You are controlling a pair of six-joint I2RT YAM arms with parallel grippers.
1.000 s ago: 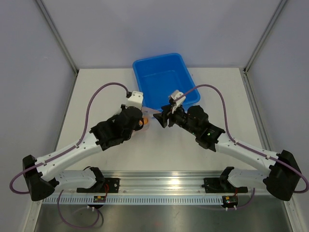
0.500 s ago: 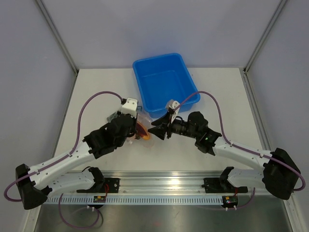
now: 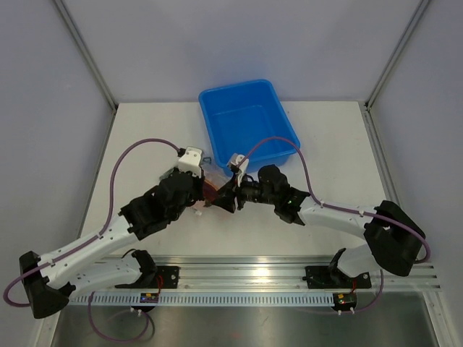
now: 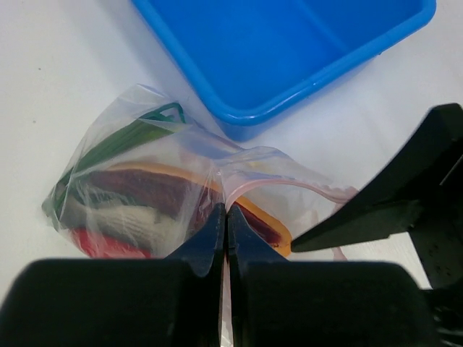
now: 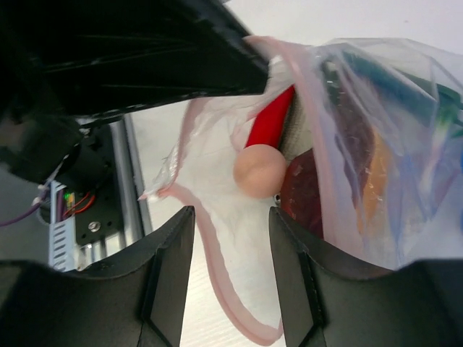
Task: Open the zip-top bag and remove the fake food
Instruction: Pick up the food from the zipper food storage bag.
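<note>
The zip-top bag (image 4: 137, 170) lies on the white table just in front of the blue tub, its pinkish zip strip (image 5: 217, 289) parted and the mouth gaping. My left gripper (image 4: 226, 211) is shut on the upper lip of the mouth. My right gripper (image 5: 231, 235) is open at the mouth, and the lower lip runs loose between its fingers. Inside sits the fake food: a pale pink egg (image 5: 259, 171), a red chilli (image 5: 272, 119), a green onion (image 4: 116, 148) and a long dark-red piece with an orange rim (image 4: 269, 220). In the top view the bag (image 3: 210, 189) shows between the two grippers.
The blue tub (image 3: 246, 123) stands empty right behind the bag, its near rim (image 4: 289, 97) close to the left gripper. The aluminium rail (image 3: 239, 271) with the arm bases runs along the table's front edge.
My right arm has swung left and nearer. My right gripper has come up to the bag's mouth. The left gripper has stayed shut on the bag.
</note>
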